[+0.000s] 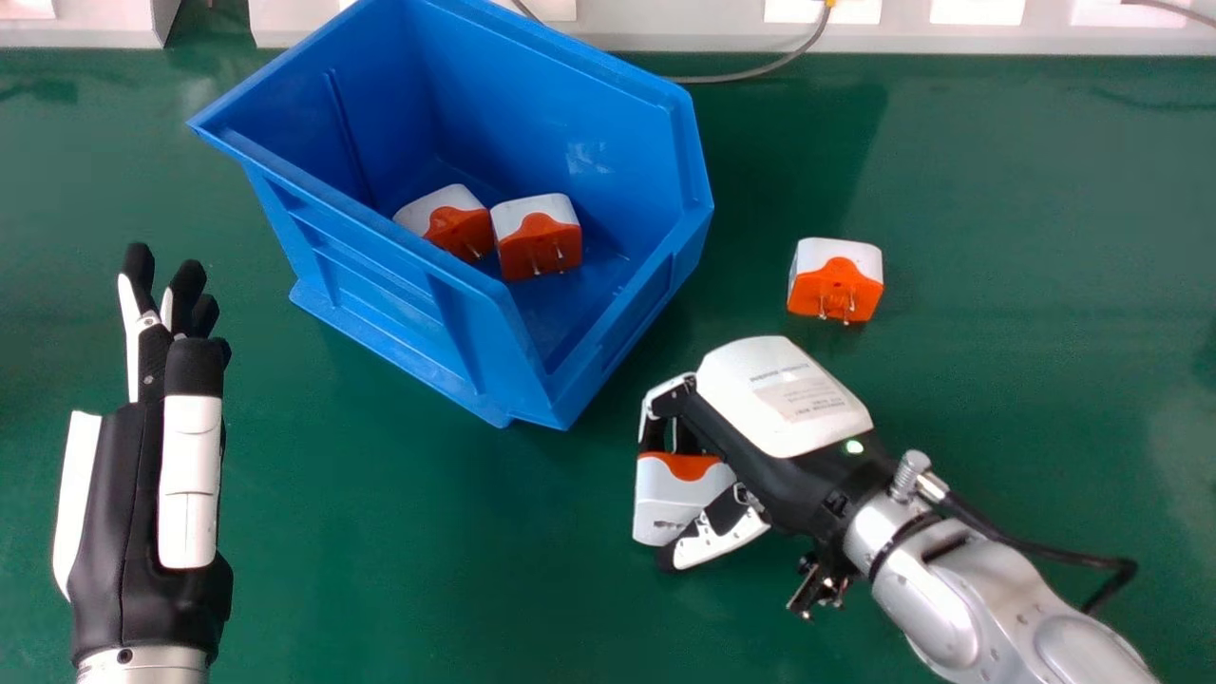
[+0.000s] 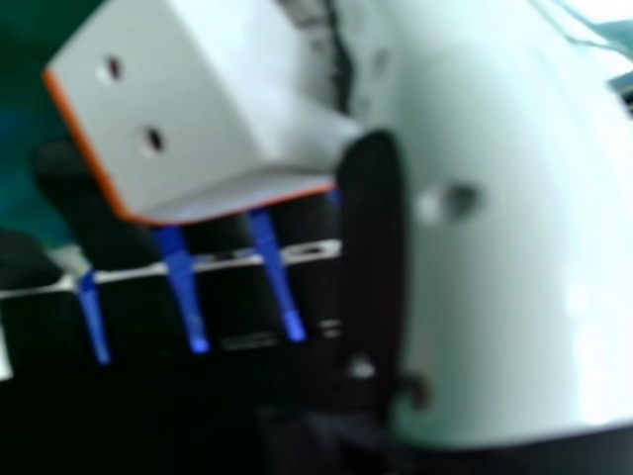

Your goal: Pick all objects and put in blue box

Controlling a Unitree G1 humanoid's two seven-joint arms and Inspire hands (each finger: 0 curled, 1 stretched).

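Between the fingers and thumb of my right hand (image 1: 788,399) is a white and orange plug adapter (image 1: 679,499), just in front of the blue box's near corner. In the right hand view, the right hand (image 2: 371,267) is curled round the adapter (image 2: 188,119), whose white face has two dark holes. The blue box (image 1: 399,285) holds two adapters (image 1: 540,237) side by side. Another adapter (image 1: 836,280) rests on the green table, right of the box, prongs facing the near side. My left hand (image 1: 142,475) is at the left with straight fingers.
The green table (image 1: 380,570) extends around the box on all sides. Along its far edge runs a pale ledge (image 1: 684,33), with a grey cable (image 1: 760,71) hanging onto the tabletop behind the box. A black cable (image 1: 1054,551) loops beside my right wrist.
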